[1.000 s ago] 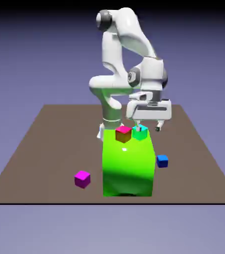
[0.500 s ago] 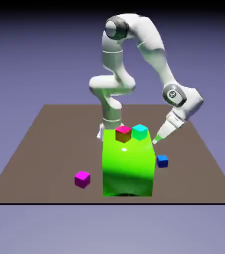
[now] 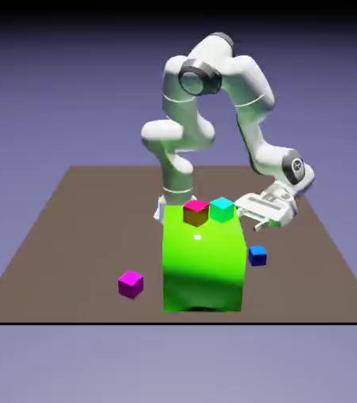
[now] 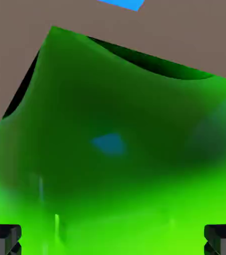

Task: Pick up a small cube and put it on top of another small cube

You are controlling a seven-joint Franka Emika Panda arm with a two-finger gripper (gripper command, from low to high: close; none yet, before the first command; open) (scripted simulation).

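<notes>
Since the earlier frame the arm has swung lower beside the big green block [image 3: 203, 264], and its gripper [image 3: 254, 212] is wide open and empty. The small dark-blue cube [image 3: 257, 255] sits on the table [image 3: 71, 228], just beside the block on the exterior view's right.

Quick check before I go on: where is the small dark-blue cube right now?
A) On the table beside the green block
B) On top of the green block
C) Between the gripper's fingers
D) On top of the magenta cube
A: the small dark-blue cube sits on the table at the exterior view's right of the green block, below the open gripper.
</notes>
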